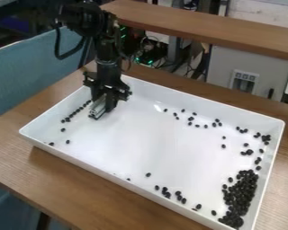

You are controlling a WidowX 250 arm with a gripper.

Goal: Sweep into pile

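Camera view: I grip a metal bar by the tray's left edge, loose beans beside me.
The black beans (72,115) run in a row between my bar and the tray's (131,141) left edge; others dot its far and near edges, and the main pile (238,195) fills its near right corner. To gather this row, I should lift the grey metal bar (97,108) over it, set it low on the wall side, broad face to the beans, and push slowly pileward so that none roll round the ends. My black gripper (104,100) hangs from the far left, fingers clamped on the bar, which slants down near the tray floor; whether it touches, I cannot tell.
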